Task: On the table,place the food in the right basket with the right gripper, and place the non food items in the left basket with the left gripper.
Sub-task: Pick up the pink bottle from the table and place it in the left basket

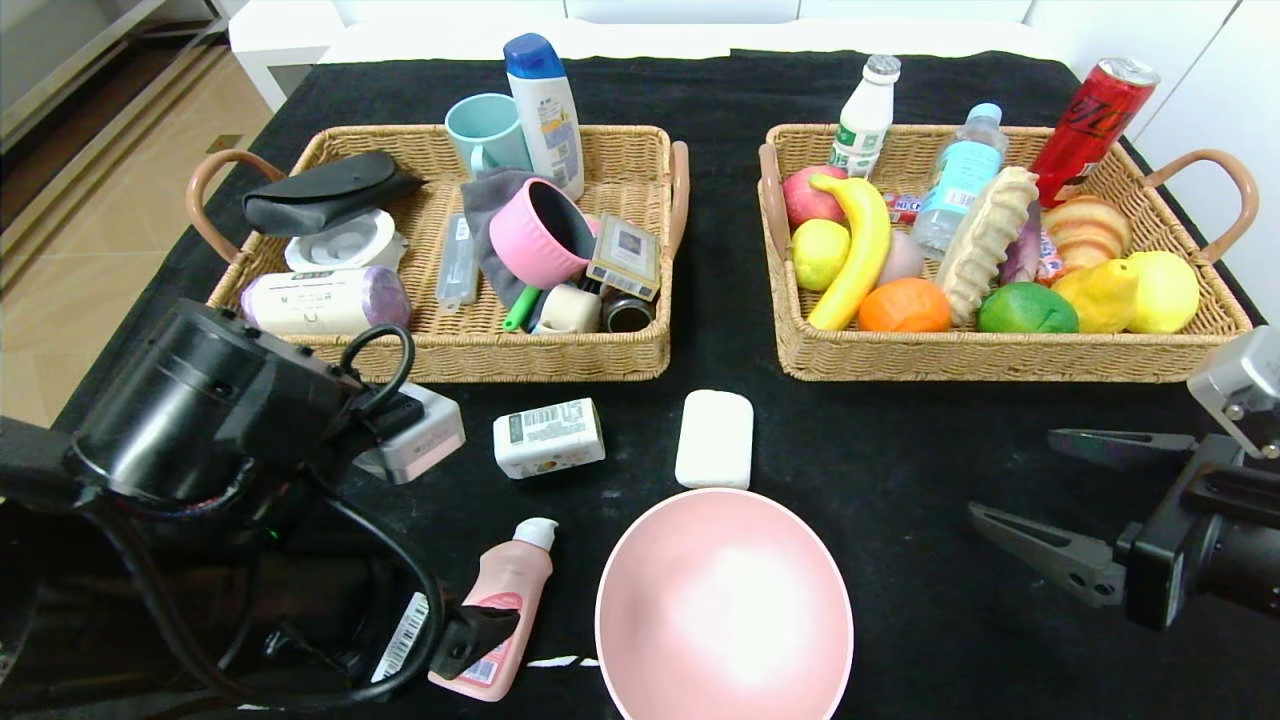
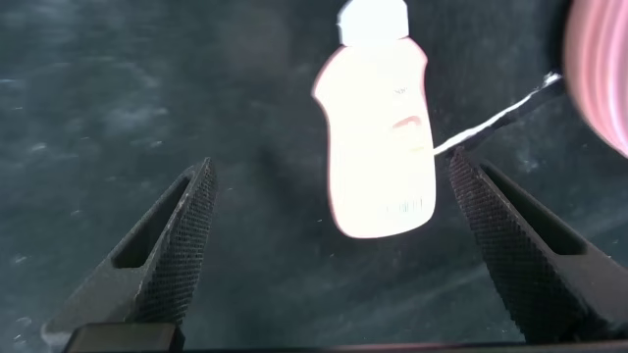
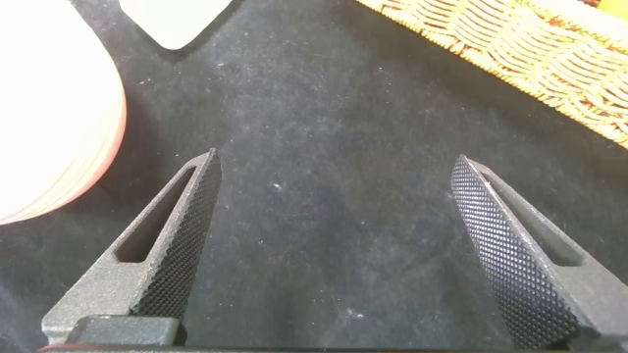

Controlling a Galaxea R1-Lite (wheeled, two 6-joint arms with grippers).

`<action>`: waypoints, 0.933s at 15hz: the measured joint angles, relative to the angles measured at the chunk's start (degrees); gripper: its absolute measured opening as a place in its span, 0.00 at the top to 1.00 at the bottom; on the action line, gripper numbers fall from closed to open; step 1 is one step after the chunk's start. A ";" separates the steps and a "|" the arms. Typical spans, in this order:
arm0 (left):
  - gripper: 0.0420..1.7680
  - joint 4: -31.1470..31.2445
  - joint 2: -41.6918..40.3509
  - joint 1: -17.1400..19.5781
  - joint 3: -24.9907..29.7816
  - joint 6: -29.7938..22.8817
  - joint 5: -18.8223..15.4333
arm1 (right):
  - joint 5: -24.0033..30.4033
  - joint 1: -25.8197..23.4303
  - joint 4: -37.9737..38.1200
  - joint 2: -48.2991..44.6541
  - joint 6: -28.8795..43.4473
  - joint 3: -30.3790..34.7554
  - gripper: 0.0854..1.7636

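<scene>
On the black-cloth worktop lie a barcoded white box, smooth white bar, glossy pink bowl and pink bottle. Left claw gapes empty over the bottle; right claw gapes empty beside the woven right basket.

Right gripper fingers apart over table; basket probably right one.

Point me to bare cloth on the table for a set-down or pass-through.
Free: the strip between left basket and right basket; the patch between pink bowl and right gripper. Crowded: around white box, white bar, pink bottle.
</scene>
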 joint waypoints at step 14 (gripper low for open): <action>0.03 -0.68 7.41 -1.68 -0.52 0.24 0.96 | 0.00 -0.10 0.01 -1.68 -0.02 -0.11 0.03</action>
